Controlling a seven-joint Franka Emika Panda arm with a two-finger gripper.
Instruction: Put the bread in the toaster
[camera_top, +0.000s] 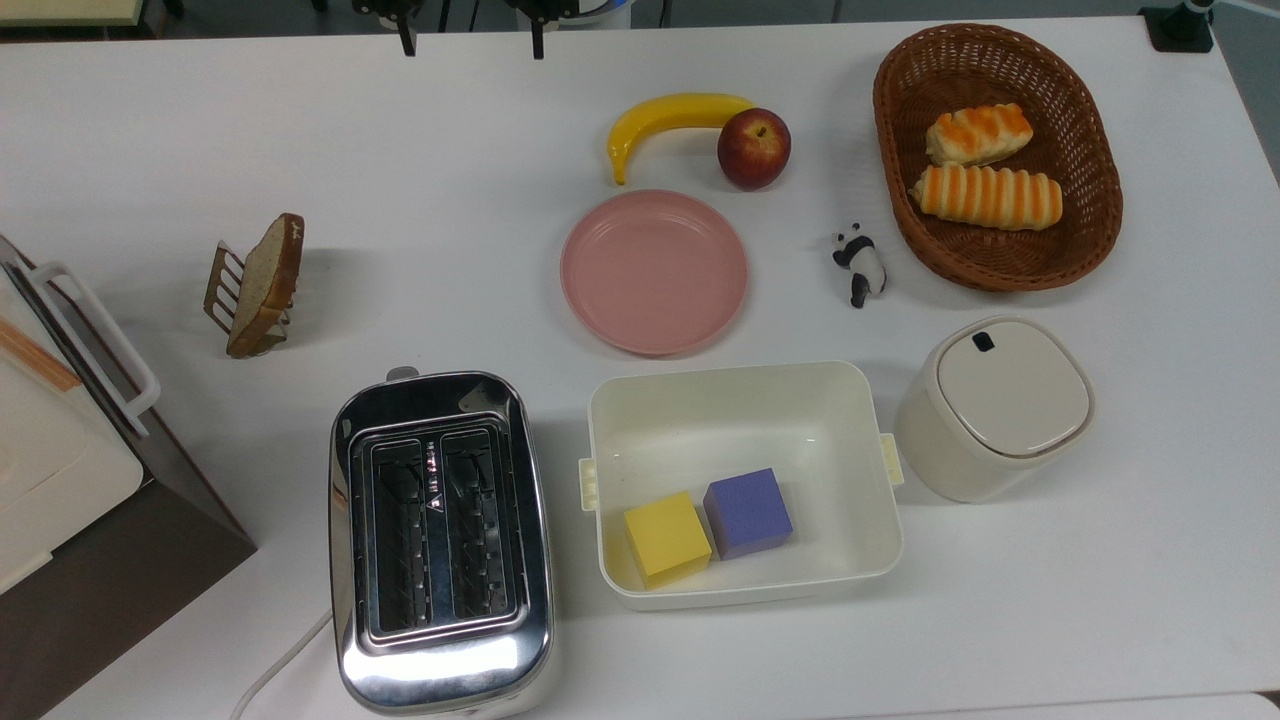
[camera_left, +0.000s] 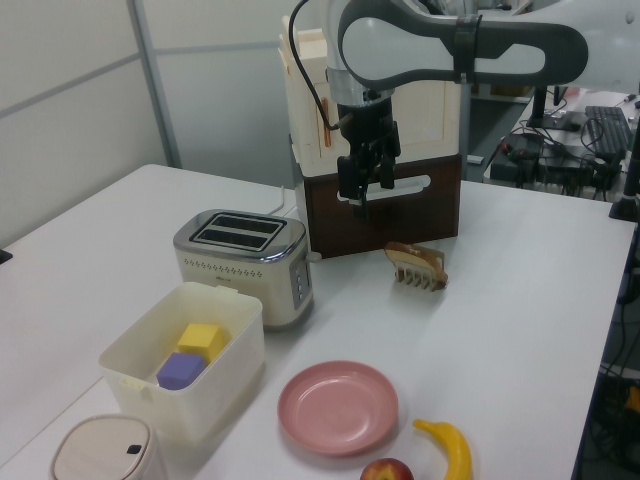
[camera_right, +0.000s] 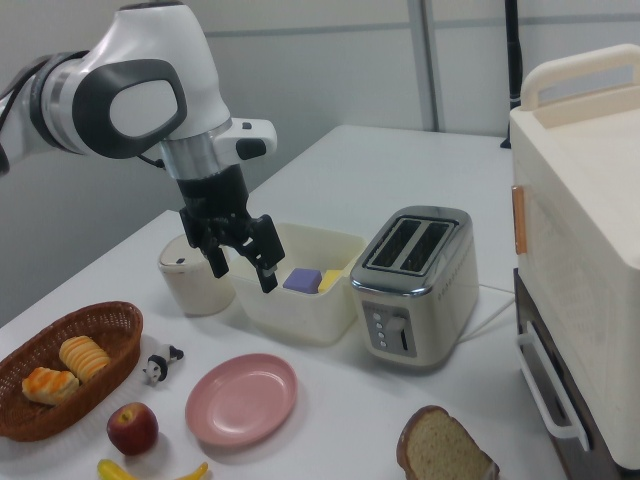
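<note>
The bread (camera_top: 262, 278) is one tan slice with a dark crust, standing on edge in a small brown rack (camera_top: 222, 288) at the top view's left; it also shows as the bread (camera_left: 412, 254) and the bread (camera_right: 438, 450). The chrome two-slot toaster (camera_top: 440, 540) stands nearer the front with both slots empty, seen again as the toaster (camera_left: 243, 262) and the toaster (camera_right: 415, 283). My gripper (camera_left: 365, 188) hangs open in the air above the table, up and to the left view's left of the rack, holding nothing. In the right view the gripper (camera_right: 243, 265) hangs in front of the white bin.
A white-and-brown box appliance (camera_top: 70, 470) sits left of the toaster. A pink plate (camera_top: 654, 270), a white bin (camera_top: 850, 400) with yellow and purple cubes, a lidded white jar (camera_top: 995, 410), a banana, an apple, a panda figure and a wicker basket (camera_top: 1090, 230) of rolls fill the top view's middle and right.
</note>
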